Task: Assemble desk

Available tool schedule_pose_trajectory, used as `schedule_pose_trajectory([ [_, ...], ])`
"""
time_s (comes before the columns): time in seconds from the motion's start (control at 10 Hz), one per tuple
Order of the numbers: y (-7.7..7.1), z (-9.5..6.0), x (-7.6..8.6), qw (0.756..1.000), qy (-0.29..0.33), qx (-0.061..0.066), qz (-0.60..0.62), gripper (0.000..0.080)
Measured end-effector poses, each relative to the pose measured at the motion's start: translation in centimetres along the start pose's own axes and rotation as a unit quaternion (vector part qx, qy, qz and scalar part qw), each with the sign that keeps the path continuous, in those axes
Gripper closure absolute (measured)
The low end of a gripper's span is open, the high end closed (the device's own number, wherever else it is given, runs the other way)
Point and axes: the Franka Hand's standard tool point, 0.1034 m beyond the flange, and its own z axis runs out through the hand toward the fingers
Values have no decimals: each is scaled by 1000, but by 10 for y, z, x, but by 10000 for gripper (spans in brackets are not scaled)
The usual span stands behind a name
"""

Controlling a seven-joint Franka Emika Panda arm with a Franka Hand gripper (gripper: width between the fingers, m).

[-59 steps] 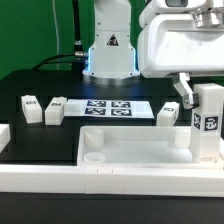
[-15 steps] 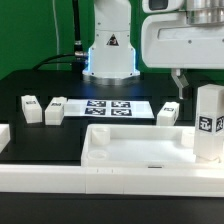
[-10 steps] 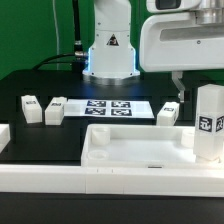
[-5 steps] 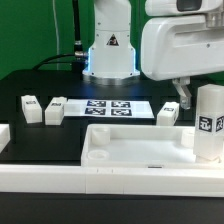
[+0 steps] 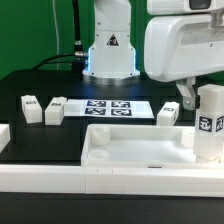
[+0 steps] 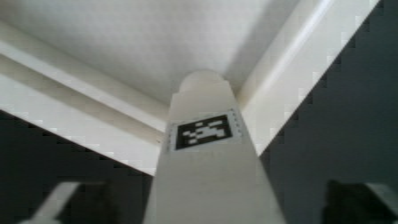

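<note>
Tabletop (image 5: 140, 152) white. Upright leg (image 5: 209, 145) white, black-and-white tag (image 5: 210, 124). Marker board (image 5: 108, 108) white, black squares. Table (image 5: 45, 138) black.

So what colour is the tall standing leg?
The leg is white with a small black-and-white tag; the wrist view shows it best.

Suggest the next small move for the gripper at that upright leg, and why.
Probably close the gripper on the upright leg: the wrist view shows it between open fingers, gaps on both sides, standing at the tabletop's corner.
</note>
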Motion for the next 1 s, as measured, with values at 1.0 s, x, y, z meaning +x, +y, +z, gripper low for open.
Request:
schedule_pose_trajectory([
  [1.0,-1,1,0,949,1,2,315,511],
])
